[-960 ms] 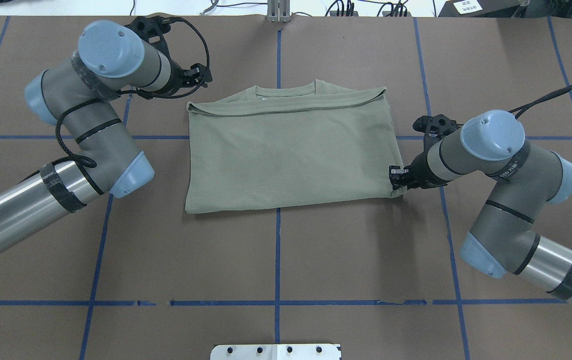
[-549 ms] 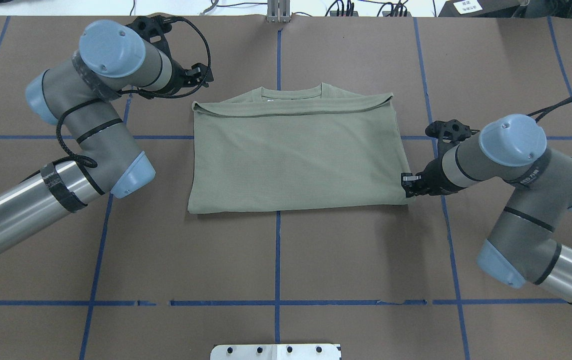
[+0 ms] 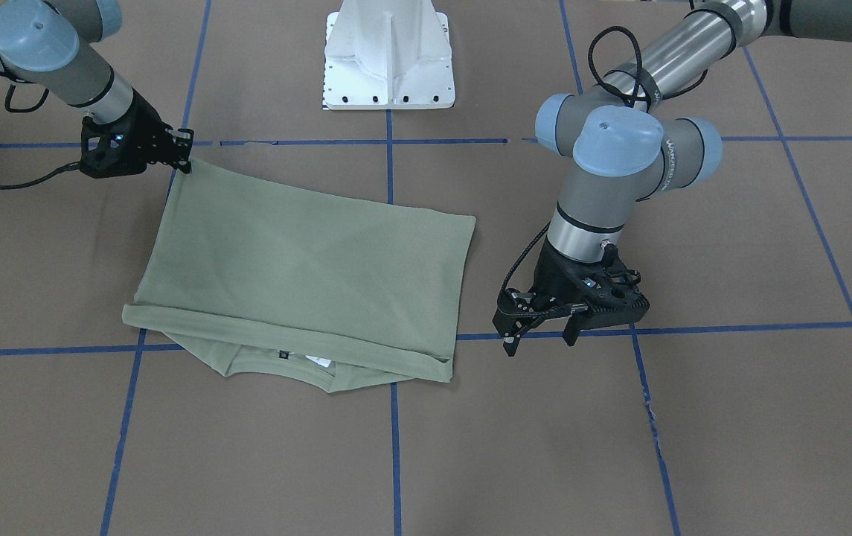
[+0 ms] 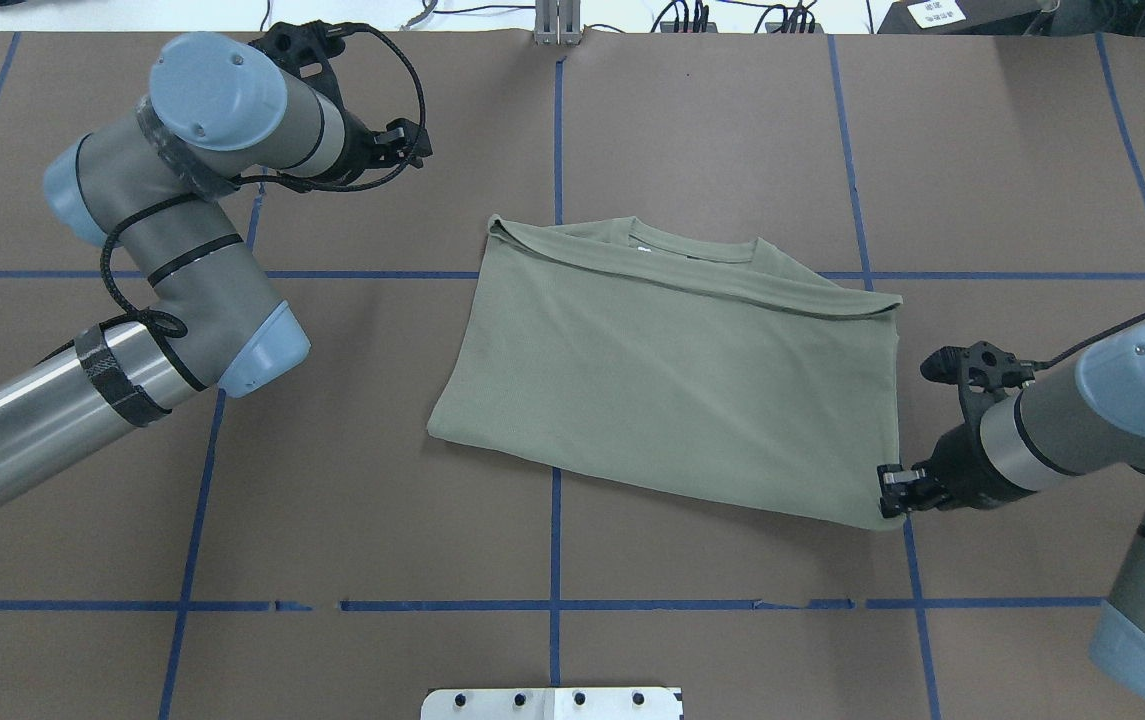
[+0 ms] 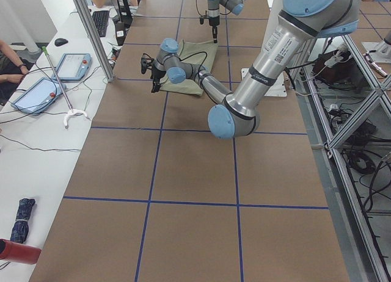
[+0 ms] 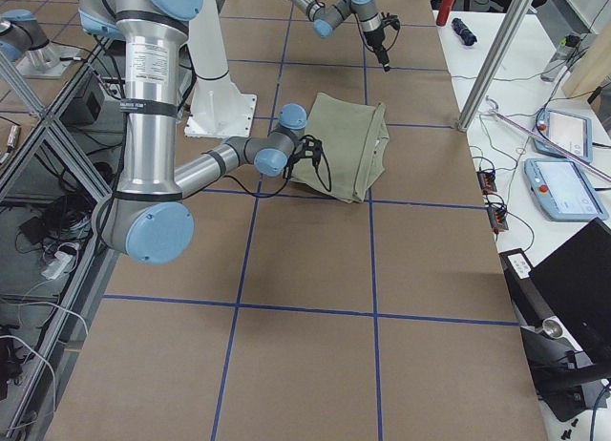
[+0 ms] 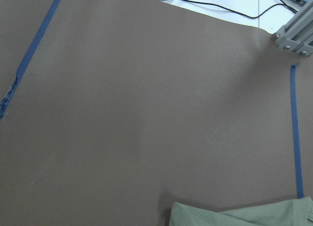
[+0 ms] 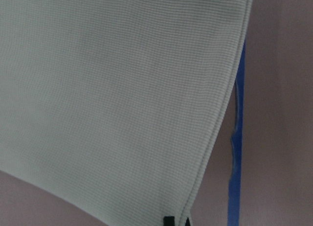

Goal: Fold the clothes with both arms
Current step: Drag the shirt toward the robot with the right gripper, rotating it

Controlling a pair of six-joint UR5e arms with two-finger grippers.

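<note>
The sage-green shirt (image 4: pixel 672 370) lies folded into a rectangle, turned askew on the brown table, with its collar (image 4: pixel 692 245) at the far edge. It also shows in the front view (image 3: pixel 299 275). My right gripper (image 4: pixel 887 490) is shut on the shirt's near right corner, low over the table; the front view shows it at the upper left (image 3: pixel 186 156). The right wrist view shows the fabric (image 8: pixel 122 99) running down to that corner. My left gripper (image 3: pixel 539 341) is open and empty, fingers pointing down, clear of the shirt's left edge (image 4: pixel 410 140).
The white pedestal base (image 3: pixel 388 52) stands at the robot's side of the table. Blue tape lines (image 4: pixel 554 530) cross the brown surface. Tablets (image 5: pixel 67 65) and cables lie on the side bench beyond the table's far edge.
My right gripper has pulled the shirt's corner to the right and toward the robot. The shirt has slid right and turned askew. My left arm has barely moved.
</note>
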